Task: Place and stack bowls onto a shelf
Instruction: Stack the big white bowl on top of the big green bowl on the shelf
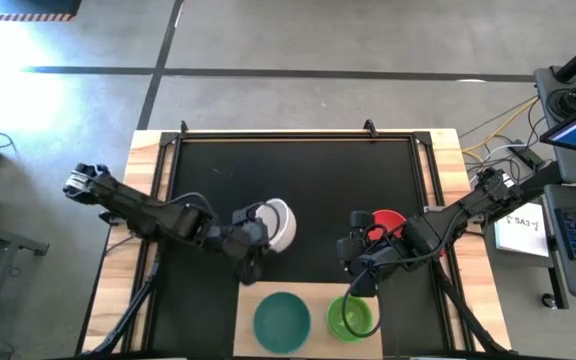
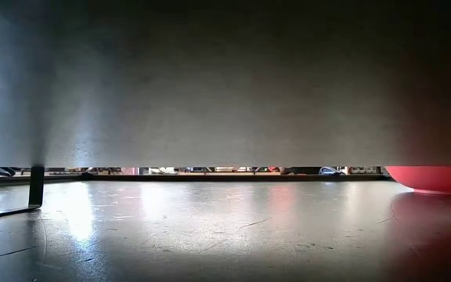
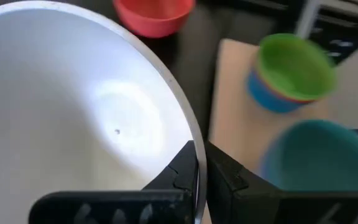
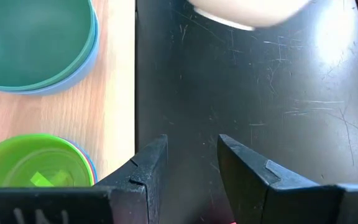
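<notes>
our left gripper (image 3: 201, 165) is clamped on the white bowl's (image 1: 278, 226) rim, one finger inside, one outside. the shelf (image 3: 235, 118) lies just past those fingertips, carrying the teal bowl (image 1: 282, 320) and green bowl (image 1: 351, 317). our right gripper (image 4: 191, 155) hangs released beside the red bowl (image 1: 388, 222). a grey surface blocks most of the low view.

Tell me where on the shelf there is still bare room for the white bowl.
The shelf is mostly taken: the teal bowl stack fills its left part and the green bowl stack its right part. Bare wood is left only in narrow strips around and between the stacks. The left gripper grips the white bowl just above.
</notes>
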Robot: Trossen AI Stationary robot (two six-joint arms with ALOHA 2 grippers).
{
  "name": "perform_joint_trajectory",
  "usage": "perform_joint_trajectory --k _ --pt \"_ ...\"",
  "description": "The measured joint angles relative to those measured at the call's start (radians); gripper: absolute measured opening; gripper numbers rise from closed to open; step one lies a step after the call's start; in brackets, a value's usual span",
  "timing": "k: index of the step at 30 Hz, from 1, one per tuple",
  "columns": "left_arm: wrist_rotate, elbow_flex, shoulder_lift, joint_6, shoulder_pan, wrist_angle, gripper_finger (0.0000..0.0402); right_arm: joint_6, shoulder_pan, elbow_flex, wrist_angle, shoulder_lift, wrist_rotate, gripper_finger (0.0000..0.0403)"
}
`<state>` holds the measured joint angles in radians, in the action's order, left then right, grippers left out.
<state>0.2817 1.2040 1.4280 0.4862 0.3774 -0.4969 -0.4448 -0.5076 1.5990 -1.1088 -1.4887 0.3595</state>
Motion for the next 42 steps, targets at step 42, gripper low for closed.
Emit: perform_joint_trajectory --k 42 --pt "-0.003 0.361 0.321 -0.289 0.378 -0.156 0.0000 0.000 0.000 0.000 0.001 0.000 0.000 0.0130"
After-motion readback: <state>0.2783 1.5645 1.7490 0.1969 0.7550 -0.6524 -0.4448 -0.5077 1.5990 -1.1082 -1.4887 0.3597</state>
